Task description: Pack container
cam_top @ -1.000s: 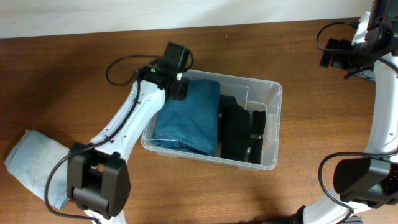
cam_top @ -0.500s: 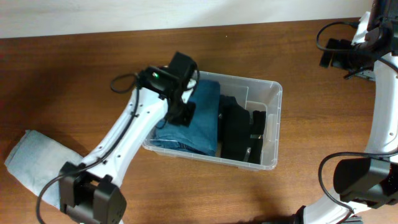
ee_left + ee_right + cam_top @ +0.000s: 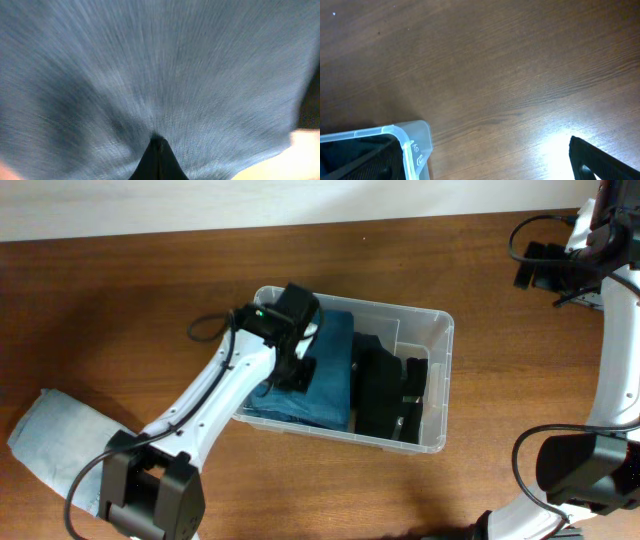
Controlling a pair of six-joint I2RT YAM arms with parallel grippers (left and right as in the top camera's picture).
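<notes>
The container sits about mid-desk, a little toward the near edge, with its long sides running left to right. My left arm reaches in over its left wall. The left jaws are down on the folded blue cloth that fills the left half. On the left wrist feed the cloth fills the frame and the jaws show as one dark wedge, so they look pressed together. I cannot tell whether any fabric is pinched between them.

Black items pack the right half and stand right against the blue cloth. A light blue cloth lies on the desk at the near-left corner, well apart from the container, with the left arm's base standing over its near side.

The right jaws hang near the far-right corner. Two dark parts show well apart on that wrist feed, so they stand wide open. Bare wood runs along the far edge and between the container's right wall and the right arm.

The right wrist feed catches a container corner with small raised marks (too small to read). A pale patch on the container floor shows no legible writing.
</notes>
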